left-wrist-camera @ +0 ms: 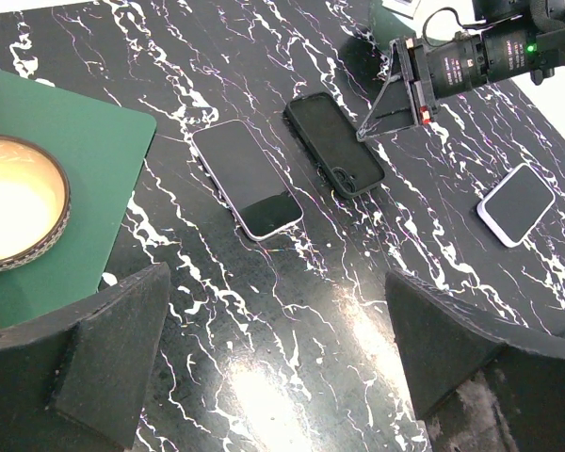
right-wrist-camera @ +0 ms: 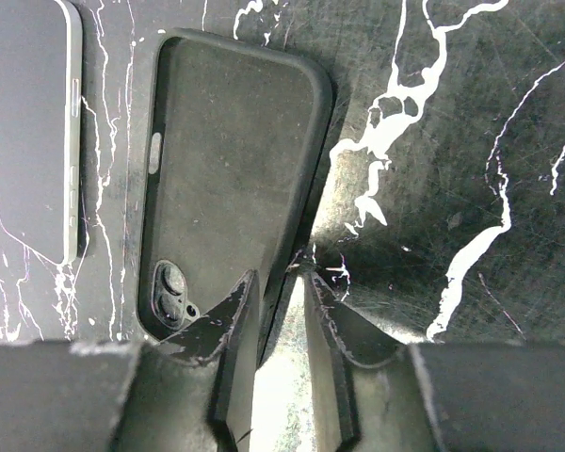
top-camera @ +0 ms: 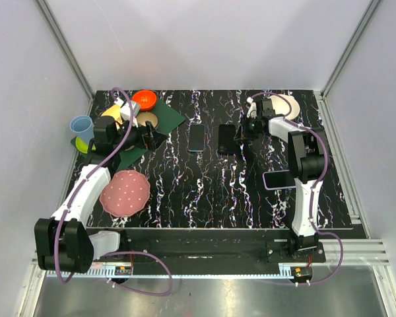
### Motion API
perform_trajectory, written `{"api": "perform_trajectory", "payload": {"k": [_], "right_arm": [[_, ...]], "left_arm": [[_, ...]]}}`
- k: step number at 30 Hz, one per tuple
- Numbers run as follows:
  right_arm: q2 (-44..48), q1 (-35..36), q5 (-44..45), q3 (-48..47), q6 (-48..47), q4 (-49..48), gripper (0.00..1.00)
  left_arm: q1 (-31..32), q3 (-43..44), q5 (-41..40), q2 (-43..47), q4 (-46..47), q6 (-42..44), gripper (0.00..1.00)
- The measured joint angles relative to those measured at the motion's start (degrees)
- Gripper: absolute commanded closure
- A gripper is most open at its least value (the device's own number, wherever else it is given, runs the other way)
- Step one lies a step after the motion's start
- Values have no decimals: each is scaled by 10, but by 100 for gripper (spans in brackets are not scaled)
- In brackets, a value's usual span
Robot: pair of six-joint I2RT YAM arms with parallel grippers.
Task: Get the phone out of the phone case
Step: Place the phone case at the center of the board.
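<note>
**Insp.:** Status of the phone?

**Onlooker:** Phone (left-wrist-camera: 248, 179) lies flat on the surface (top-camera: 204, 198), screen up, approx ctr of the scene, toward the far side. It's out of the phone case (right-wrist-camera: 226, 169). Case lies flat just to its right, roughly parallel. A narrow strip of surface runs btwn them, so they're not touching.

**Insp.:** Case empty?

**Onlooker:** Looks empty: dark inside, raised rim, camera cut-out showing at one corner.

**Insp.:** Right hand?

**Onlooker:** Right hand (right-wrist-camera: 278, 273) is low at the case's right edge. Fingers parted only a little, w/ bare surface showing in the gap. One fingertip (right-wrist-camera: 235, 301) overlaps the case's rim; the other is over the surface beside it. No grip on anything that I can see.

**Insp.:** Left hand?

**Onlooker:** Left hand (left-wrist-camera: 278, 344) hangs over the surface, left of the phone. Fingers spread wide, nothing btwn them.

**Insp.:** Other items?

**Onlooker:** Green mat (left-wrist-camera: 66, 132) on the far left w/ a tan bowl (left-wrist-camera: 9, 202) on it. Pink plate (top-camera: 124, 192) sits nearer, left side. Second phone (left-wrist-camera: 516, 203), pale edge, lies by the right arm, nearer than the case and well apart from it.
</note>
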State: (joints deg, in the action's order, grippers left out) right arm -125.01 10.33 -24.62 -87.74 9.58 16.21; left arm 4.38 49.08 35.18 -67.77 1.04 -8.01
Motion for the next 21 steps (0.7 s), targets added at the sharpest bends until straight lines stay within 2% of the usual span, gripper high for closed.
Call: {"api": "perform_trajectory", "payload": {"k": [6,10,14,21], "right_arm": [[1,0,1,0,-8,-1,60],[9,-1,10,0,-24,1,40],[42,-3,13,14,-51,3,28],[151,-6,-6,63,-115,2,14]], "left_arm": [[0,0,2,0,1,0,1],[0,-1,2,0,2,-2,1],[-2,-3,2,0,3,-5,1],[-3,-6,4,0,4,-6,1]]}}
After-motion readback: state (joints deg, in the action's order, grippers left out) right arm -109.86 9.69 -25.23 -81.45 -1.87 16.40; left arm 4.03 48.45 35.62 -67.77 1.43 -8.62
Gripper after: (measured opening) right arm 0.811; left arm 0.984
